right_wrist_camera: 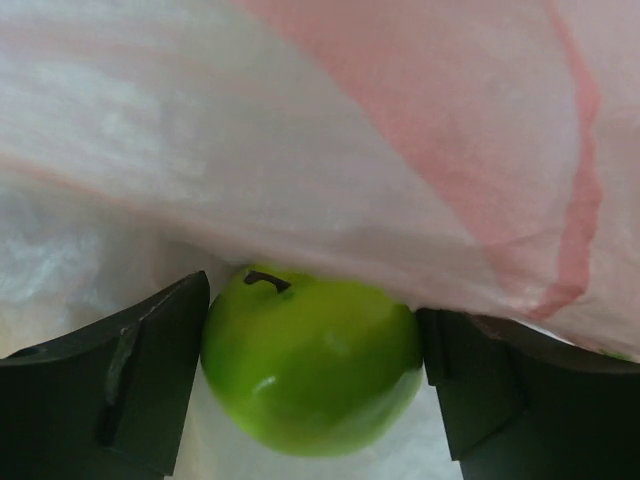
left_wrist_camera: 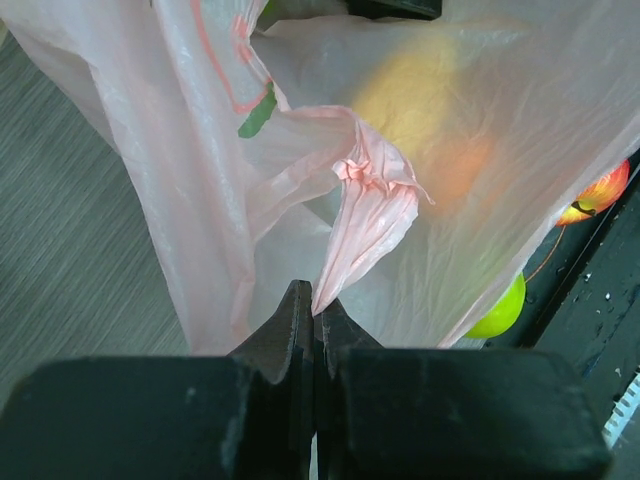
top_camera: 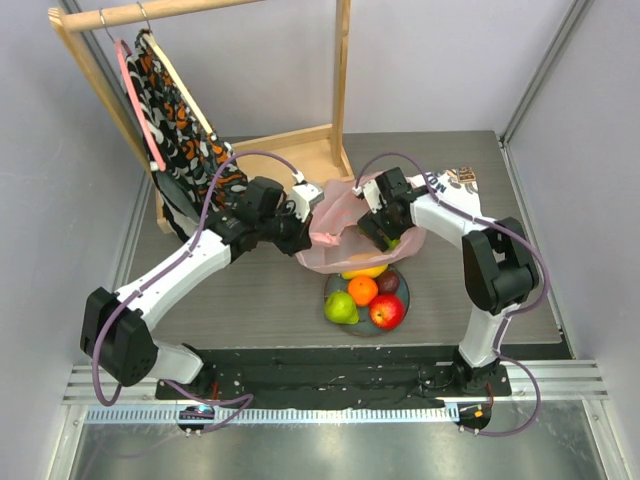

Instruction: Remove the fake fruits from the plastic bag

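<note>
The pink plastic bag (top_camera: 335, 222) is lifted above a plate (top_camera: 362, 331). My left gripper (top_camera: 300, 226) is shut on a twisted fold of the bag (left_wrist_camera: 370, 200), with the fold pinched at the fingertips (left_wrist_camera: 318, 305). My right gripper (top_camera: 385, 236) reaches into the bag's right side and is closing on a green apple (right_wrist_camera: 310, 365) between its fingers, and pink film (right_wrist_camera: 320, 140) drapes over it. On the plate lie a green pear (top_camera: 341, 307), an orange (top_camera: 362, 289), a red apple (top_camera: 387, 311), a dark purple fruit (top_camera: 389, 282) and a yellow mango (top_camera: 366, 270). No grapes show.
A wooden rack (top_camera: 300, 148) stands at the back left with a printed cloth (top_camera: 185, 140) on a pink hanger. A small patterned object (top_camera: 463, 178) lies at the back right. Grey walls close in the table on both sides.
</note>
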You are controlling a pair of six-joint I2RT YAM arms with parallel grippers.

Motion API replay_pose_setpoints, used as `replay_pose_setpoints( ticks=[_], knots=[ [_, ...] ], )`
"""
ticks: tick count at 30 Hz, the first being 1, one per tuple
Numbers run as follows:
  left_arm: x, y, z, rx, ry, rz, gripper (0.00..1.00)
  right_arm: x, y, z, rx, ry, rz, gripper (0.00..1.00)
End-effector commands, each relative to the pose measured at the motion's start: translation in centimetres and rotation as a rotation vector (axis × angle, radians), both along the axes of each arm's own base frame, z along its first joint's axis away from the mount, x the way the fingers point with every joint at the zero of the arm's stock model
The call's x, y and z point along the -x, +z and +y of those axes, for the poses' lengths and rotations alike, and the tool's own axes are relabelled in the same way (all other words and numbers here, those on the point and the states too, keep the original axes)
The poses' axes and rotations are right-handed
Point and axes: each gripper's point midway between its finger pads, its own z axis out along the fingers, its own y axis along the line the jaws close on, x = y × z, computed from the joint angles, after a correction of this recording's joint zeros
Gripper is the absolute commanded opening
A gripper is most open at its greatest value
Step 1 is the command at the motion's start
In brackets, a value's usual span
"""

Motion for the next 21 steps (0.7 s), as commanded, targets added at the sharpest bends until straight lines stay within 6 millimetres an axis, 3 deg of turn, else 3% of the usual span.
replay_pose_setpoints(
  ticks=[1,4,5,7,8,10,13,14,16,18,21],
  knots=[
    [-0.6,1.7,-0.8,0.048,-0.005,-0.044,0.00,-2.4,1.0,0.1,-0.058,0.005,-0.069,0.71],
    [-1.1,2.2,-1.1,0.061,-0.001,-0.058,0.00,-2.5,3.8,1.2,-0.136,0.051,-0.111,0.42],
    [-1.1,2.3,-1.2,0.065,0.001,-0.057,0.00,-2.3,5.7,1.7,-0.176,0.073,-0.144,0.39],
    [-1.6,2.9,-1.6,0.078,0.001,-0.066,0.00,-1.4,8.0,2.2,-0.222,0.102,-0.163,0.37],
    [-1.8,3.1,-1.7,0.084,0.001,-0.072,0.00,-0.8,11.1,3.3,-0.296,0.142,-0.199,0.36],
    [-2.7,3.7,-2.4,0.107,0.000,-0.099,0.00,0.7,14.0,4.2,-0.378,0.159,-0.204,0.36],
    [-4.4,4.7,-3.5,0.144,0.039,-0.104,0.00,4.0,20.6,6.7,-0.556,0.275,-0.247,0.37],
    [-5.2,6.0,-3.8,0.161,0.055,-0.123,0.00,4.9,21.5,7.2,-0.580,0.302,-0.248,0.38],
    [-6.2,6.4,-4.1,0.170,0.083,-0.123,0.00,7.4,23.7,8.3,-0.625,0.375,-0.238,0.38],
    [-6.8,7.9,-4.4,0.197,0.096,-0.146,0.00,9.1,24.7,8.8,-0.637,0.414,-0.229,0.38],
    [-7.9,8.4,-4.3,0.216,0.139,-0.144,0.00,12.3,25.2,10.1,-0.616,0.517,-0.205,0.38]
  ],
)
